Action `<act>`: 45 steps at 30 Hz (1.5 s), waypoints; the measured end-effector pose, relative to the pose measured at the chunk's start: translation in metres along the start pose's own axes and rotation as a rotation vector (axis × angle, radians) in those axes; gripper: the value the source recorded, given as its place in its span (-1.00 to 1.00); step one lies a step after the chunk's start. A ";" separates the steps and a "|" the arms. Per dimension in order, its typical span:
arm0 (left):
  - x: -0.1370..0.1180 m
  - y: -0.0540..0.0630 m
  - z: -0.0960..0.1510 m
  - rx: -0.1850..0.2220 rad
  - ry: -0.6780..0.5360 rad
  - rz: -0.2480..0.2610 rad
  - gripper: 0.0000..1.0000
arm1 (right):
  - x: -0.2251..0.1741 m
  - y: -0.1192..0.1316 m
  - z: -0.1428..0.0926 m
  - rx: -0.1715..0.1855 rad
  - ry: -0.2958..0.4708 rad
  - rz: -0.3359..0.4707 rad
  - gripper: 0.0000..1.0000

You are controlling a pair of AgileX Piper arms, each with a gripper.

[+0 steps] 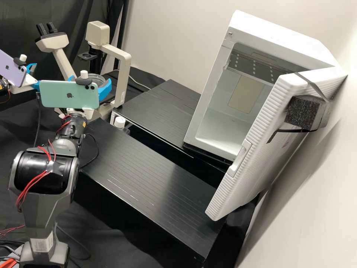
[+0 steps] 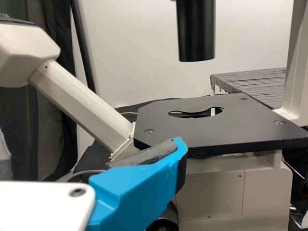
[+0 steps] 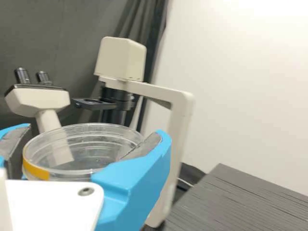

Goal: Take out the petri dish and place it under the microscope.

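Your right gripper is pinching the clear petri dish from either side, its two blue fingers apart by the breadth of the dish, the grey pads against the wall; a strip of yellow tape runs along part of the dish's side, just below the rim. In the high view you have that gripper and dish in front of the microscope, with a green phone mounted on the same arm; the dish is in the grip, apart from the black stage. Your left gripper is at the high view's left edge, spread, its two blue fingers standing well apart, with a purple phone on that arm; in the left wrist view you see one of its fingers near the edge of the stage, which has a rounded opening through its plate, and a black cylinder hanging above. Over on the other side of the bench you have a white cabinet, its ribbed door swung open, a dark foam block strapped to it; a white-capped bottle sits between the near black platform and the far black platform.
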 end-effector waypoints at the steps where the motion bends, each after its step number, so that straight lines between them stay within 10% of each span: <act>1: 0.000 0.000 0.000 0.000 0.000 0.000 1.00 | 0.005 -0.001 -0.002 -0.001 0.003 -0.007 -1.00; 38: 0.000 0.000 0.000 0.000 0.000 0.000 1.00 | 0.144 -0.053 0.007 0.027 -0.142 -0.196 -1.00; 45: 0.000 0.000 0.000 0.000 0.000 0.000 1.00 | 0.165 -0.058 0.027 0.080 -0.183 -0.204 -1.00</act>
